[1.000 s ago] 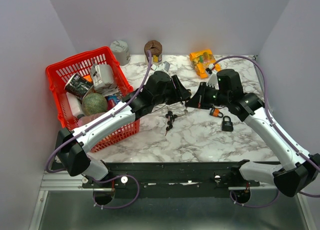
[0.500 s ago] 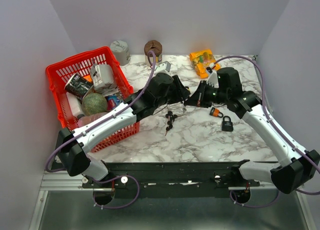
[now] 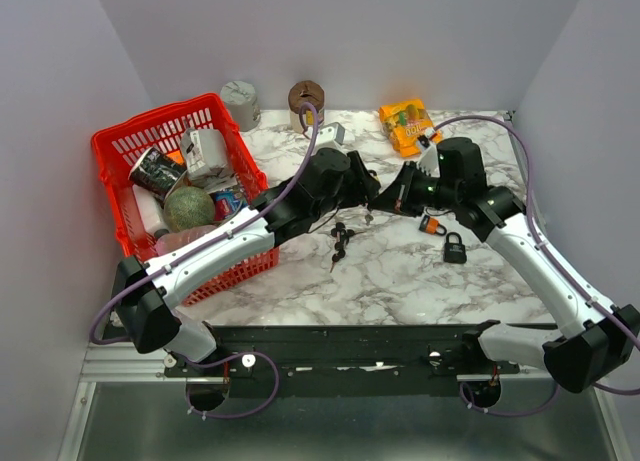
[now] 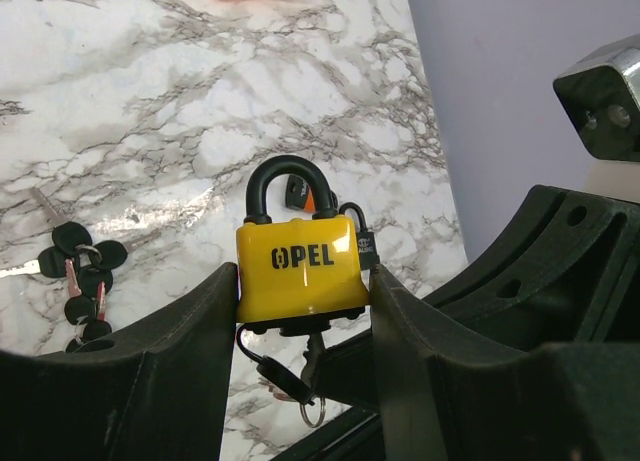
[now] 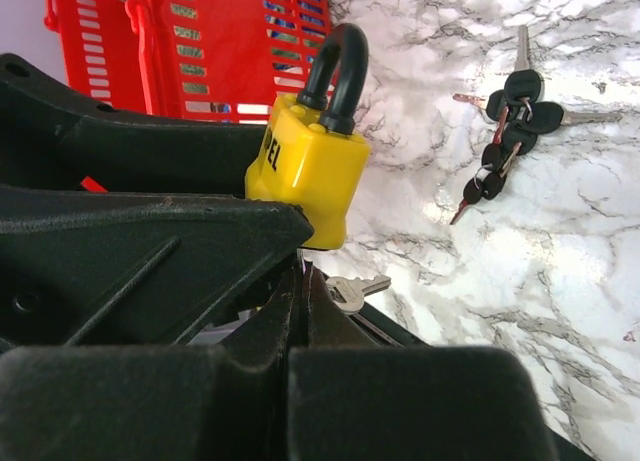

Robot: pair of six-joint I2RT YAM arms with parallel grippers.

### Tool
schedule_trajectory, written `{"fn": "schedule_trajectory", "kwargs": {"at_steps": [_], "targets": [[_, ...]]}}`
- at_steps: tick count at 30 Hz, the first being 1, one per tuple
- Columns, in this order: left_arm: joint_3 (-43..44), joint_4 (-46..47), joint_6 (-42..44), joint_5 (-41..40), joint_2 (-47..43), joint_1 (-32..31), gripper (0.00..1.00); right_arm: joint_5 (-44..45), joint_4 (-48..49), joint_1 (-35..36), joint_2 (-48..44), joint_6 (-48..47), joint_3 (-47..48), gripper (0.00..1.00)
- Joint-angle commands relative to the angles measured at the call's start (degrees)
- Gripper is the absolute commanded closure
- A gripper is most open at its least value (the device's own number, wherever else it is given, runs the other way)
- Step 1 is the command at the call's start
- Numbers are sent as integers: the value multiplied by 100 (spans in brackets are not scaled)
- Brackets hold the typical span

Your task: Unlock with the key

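My left gripper (image 4: 303, 277) is shut on a yellow OPEL padlock (image 4: 300, 266) and holds it upright above the marble table, black shackle closed. A key (image 4: 313, 354) sits in the padlock's underside, with a ring and a spare key (image 5: 352, 289) hanging from it. My right gripper (image 5: 303, 271) is shut just under the padlock (image 5: 305, 171), its fingers pressed together on the inserted key. In the top view the two grippers (image 3: 368, 193) (image 3: 398, 201) meet at the table's middle and hide the padlock.
A bunch of black-headed keys (image 3: 340, 241) lies on the table below the grippers. An orange padlock (image 3: 432, 224) and a black padlock (image 3: 454, 248) lie to the right. A red basket (image 3: 120, 146) of items stands at the left. An orange packet (image 3: 405, 121) is at the back.
The two grippers have barely moved. The padlock stays in the left gripper.
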Motion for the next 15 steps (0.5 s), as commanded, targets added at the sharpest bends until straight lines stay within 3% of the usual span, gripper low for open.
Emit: {"fn": "schedule_trajectory", "kwargs": {"at_steps": [1,15], "targets": [[199,277,62,135,-275,-211,100,758,864,-288,-24,431,-147,99],[67,506,1,293,-398,-255,100,994,1876,-332,178,459,55,99]]}}
